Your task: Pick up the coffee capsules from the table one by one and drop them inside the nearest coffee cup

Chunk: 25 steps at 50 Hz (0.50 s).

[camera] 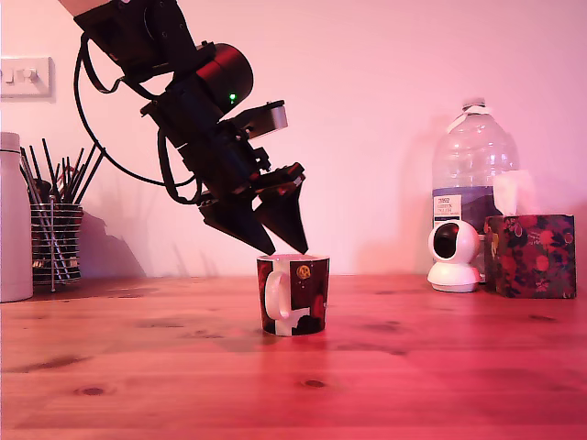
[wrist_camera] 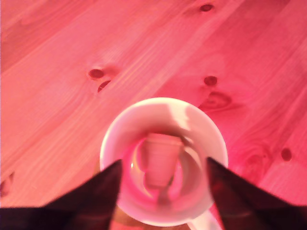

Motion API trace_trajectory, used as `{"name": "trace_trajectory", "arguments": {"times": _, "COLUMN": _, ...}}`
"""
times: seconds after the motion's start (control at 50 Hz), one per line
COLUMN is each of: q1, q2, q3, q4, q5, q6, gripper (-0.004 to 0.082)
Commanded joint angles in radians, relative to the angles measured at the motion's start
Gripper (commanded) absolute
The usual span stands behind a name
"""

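Observation:
The coffee cup (camera: pixel 298 295), a dark mug with a white handle and round motifs, stands at the middle of the wooden table (camera: pixel 440 367). My gripper (camera: pixel 287 247) hangs tilted directly over its rim, fingertips a little above the opening. In the wrist view the cup's white rim (wrist_camera: pixel 144 108) fills the picture between my two dark fingers (wrist_camera: pixel 86 201), which stand apart and open. One pale coffee capsule (wrist_camera: pixel 162 160) lies inside the cup, free of the fingers. No capsule shows on the table (wrist_camera: pixel 57 72) in either view.
At the exterior view's left stand a white cylinder (camera: pixel 11 220) and a wire holder of black sticks (camera: pixel 55 238). At its right are a water bottle (camera: pixel 472 174), a small white camera (camera: pixel 454 257) and a floral tissue box (camera: pixel 530 252).

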Motion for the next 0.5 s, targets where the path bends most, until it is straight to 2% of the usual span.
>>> {"name": "trace_trajectory", "arguments": {"times": 0.0, "q1": -0.003, "q2": 0.009, "q3": 0.007, "q4": 0.009, "q5": -0.001, "q6": 0.011, "gripper": 0.0636}}
{"name": "trace_trajectory", "arguments": {"times": 0.12, "q1": -0.003, "q2": 0.004, "q3": 0.008, "q4": 0.002, "q5": -0.003, "q6": 0.029, "gripper": 0.061}}
{"name": "trace_trajectory", "arguments": {"times": 0.2, "q1": -0.004, "q2": -0.003, "q3": 0.008, "q4": -0.003, "q5": -0.011, "q6": 0.031, "gripper": 0.0557}}
{"name": "trace_trajectory", "arguments": {"times": 0.26, "q1": -0.005, "q2": -0.011, "q3": 0.008, "q4": -0.009, "q5": -0.023, "q6": 0.031, "gripper": 0.0446}}
{"name": "trace_trajectory", "arguments": {"times": 0.4, "q1": -0.005, "q2": -0.056, "q3": 0.008, "q4": -0.034, "q5": -0.018, "q6": 0.031, "gripper": 0.0016}}
{"name": "trace_trajectory", "arguments": {"times": 0.42, "q1": -0.005, "q2": -0.063, "q3": 0.008, "q4": -0.041, "q5": -0.015, "q6": 0.031, "gripper": -0.0024}}
{"name": "trace_trajectory", "arguments": {"times": 0.48, "q1": -0.005, "q2": -0.083, "q3": 0.008, "q4": -0.066, "q5": -0.005, "q6": 0.03, "gripper": -0.0014}}
